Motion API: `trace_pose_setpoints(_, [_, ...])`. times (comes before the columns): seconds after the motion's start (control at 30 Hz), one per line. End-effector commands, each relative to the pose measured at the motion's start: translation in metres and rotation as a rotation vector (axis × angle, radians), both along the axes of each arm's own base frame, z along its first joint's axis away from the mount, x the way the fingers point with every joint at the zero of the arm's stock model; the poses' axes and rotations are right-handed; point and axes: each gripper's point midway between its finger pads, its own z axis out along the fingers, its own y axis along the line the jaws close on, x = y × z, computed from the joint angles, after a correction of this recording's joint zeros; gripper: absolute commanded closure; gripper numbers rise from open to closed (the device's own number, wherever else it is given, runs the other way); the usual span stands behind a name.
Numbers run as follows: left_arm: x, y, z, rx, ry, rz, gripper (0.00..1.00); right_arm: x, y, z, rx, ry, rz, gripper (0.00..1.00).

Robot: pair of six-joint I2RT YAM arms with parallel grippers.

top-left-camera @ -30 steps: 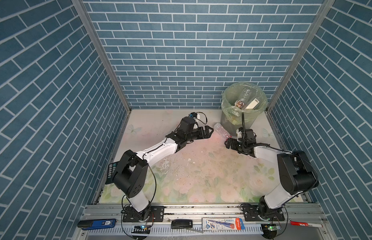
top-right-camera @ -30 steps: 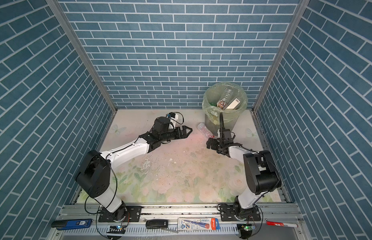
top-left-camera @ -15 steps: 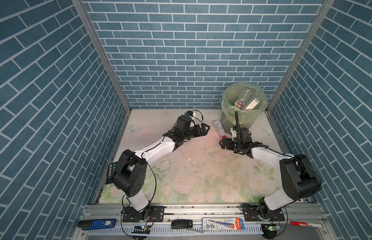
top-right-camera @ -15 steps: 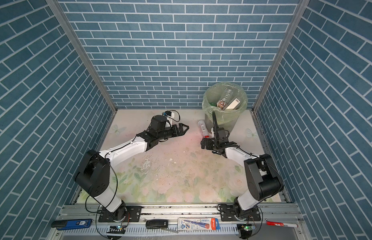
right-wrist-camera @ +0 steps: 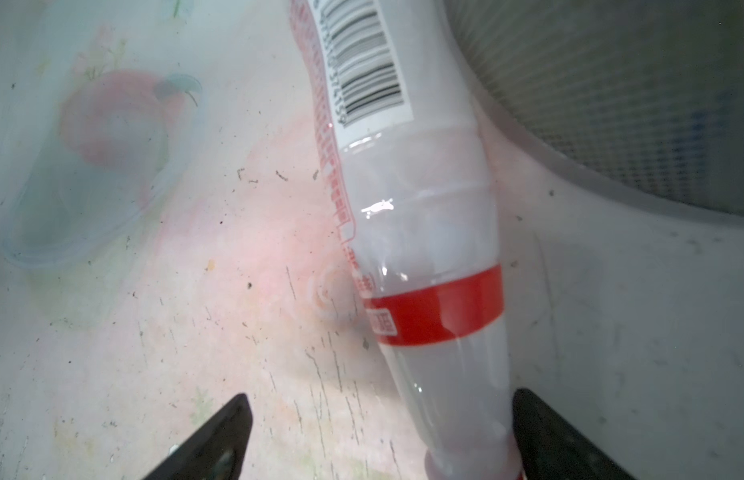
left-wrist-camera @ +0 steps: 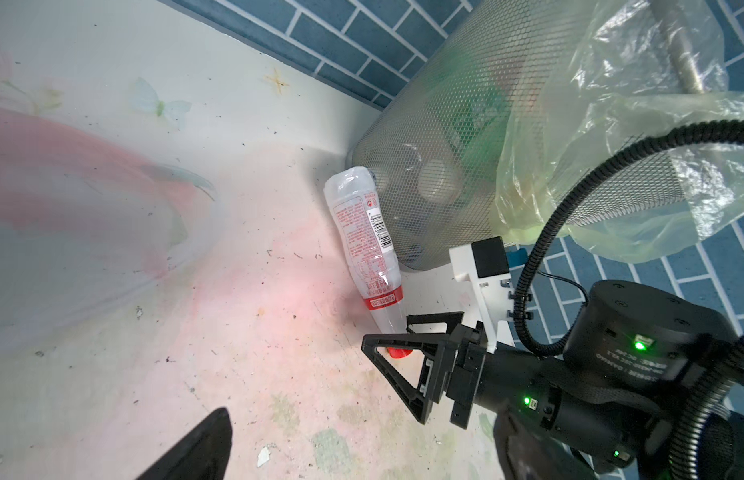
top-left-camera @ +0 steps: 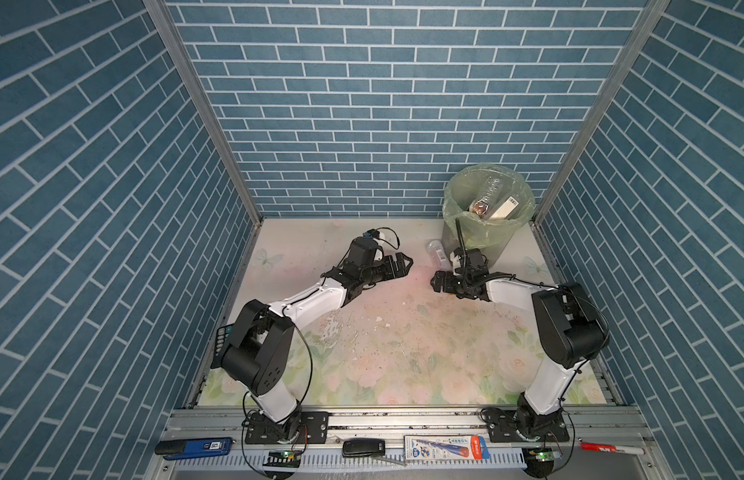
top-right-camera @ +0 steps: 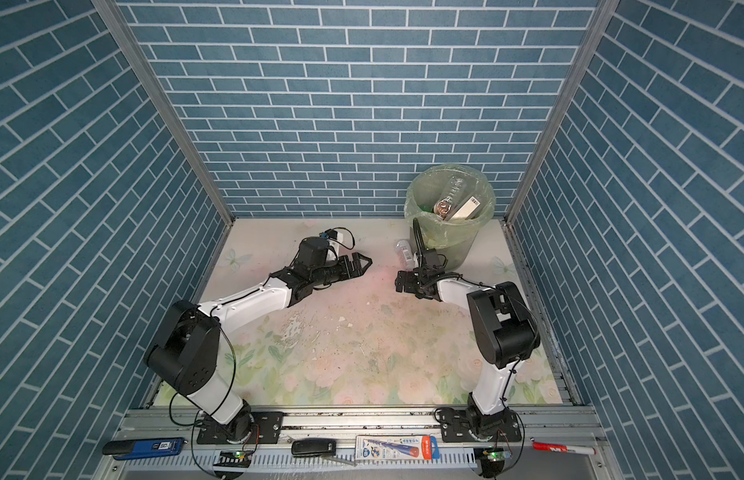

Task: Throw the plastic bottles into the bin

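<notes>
Straddling neck of clear red-capped bottle [right-wrist-camera: 424, 249] with right gripper [top-left-camera: 437, 283], jaws wide, not clamped. Lies flat on floral table [top-left-camera: 403, 353] by far right corner, base against mesh bin [top-left-camera: 486, 235]. Keeps left gripper [top-left-camera: 407, 266] spread wide, empty, toward middle of far edge, apart from bottle. Shows more bottles [top-left-camera: 493, 193] inside bin's green liner.
</notes>
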Motion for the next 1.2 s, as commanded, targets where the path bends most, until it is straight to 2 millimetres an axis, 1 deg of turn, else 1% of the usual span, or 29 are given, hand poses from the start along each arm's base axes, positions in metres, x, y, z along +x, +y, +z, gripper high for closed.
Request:
trace_pose_setpoints(0.0, [0.003,0.013,0.012,-0.020,-0.023,0.023,0.01,0.008,0.030,0.023,0.030,-0.055,0.062,0.03])
trace_pose_setpoints(0.1, [0.009,0.018,0.009,-0.016,-0.012,0.033,0.01,0.000,0.044,0.030,0.045,-0.064,0.086,0.03])
trace_pose_setpoints(0.2, [0.017,0.017,0.001,-0.005,0.032,0.031,0.01,-0.006,0.043,0.040,0.042,-0.074,0.078,0.03])
trace_pose_setpoints(0.27, [0.023,0.011,-0.001,-0.002,0.046,0.011,0.01,-0.012,0.036,0.050,0.040,-0.094,0.067,0.03])
trace_pose_setpoints(0.4, [0.036,-0.003,-0.013,0.021,0.079,-0.035,0.01,-0.028,0.020,0.077,0.044,-0.150,0.042,0.02])
trace_pose_setpoints(0.47, [0.043,-0.011,-0.019,0.030,0.092,-0.064,0.01,-0.036,0.008,0.088,0.023,-0.167,0.033,0.01])
trace_pose_setpoints(0.57, [0.050,-0.022,-0.032,0.043,0.116,-0.102,0.01,-0.046,-0.014,0.096,-0.017,-0.172,-0.007,0.01])
trace_pose_setpoints(0.73, [0.053,-0.041,-0.051,0.097,0.124,-0.154,0.01,-0.059,-0.048,0.091,-0.022,-0.138,-0.074,0.01])
trace_pose_setpoints(0.83, [0.046,-0.062,-0.063,0.138,0.123,-0.207,0.01,-0.065,-0.070,0.090,0.002,-0.135,-0.135,0.01])
trace_pose_setpoints(0.87, [0.043,-0.069,-0.067,0.149,0.125,-0.224,0.01,-0.068,-0.071,0.091,0.026,-0.130,-0.132,0.01])
trace_pose_setpoints(0.93, [0.037,-0.083,-0.076,0.176,0.127,-0.259,0.01,-0.071,-0.079,0.093,0.038,-0.137,-0.152,0.01])
trace_pose_setpoints(1.0, [0.033,-0.092,-0.086,0.195,0.137,-0.273,0.01,-0.074,-0.085,0.095,0.039,-0.142,-0.164,0.01])
trace_pose_setpoints(1.17, [0.029,-0.108,-0.109,0.216,0.158,-0.288,0.01,-0.079,-0.095,0.094,0.044,-0.139,-0.184,0.01])
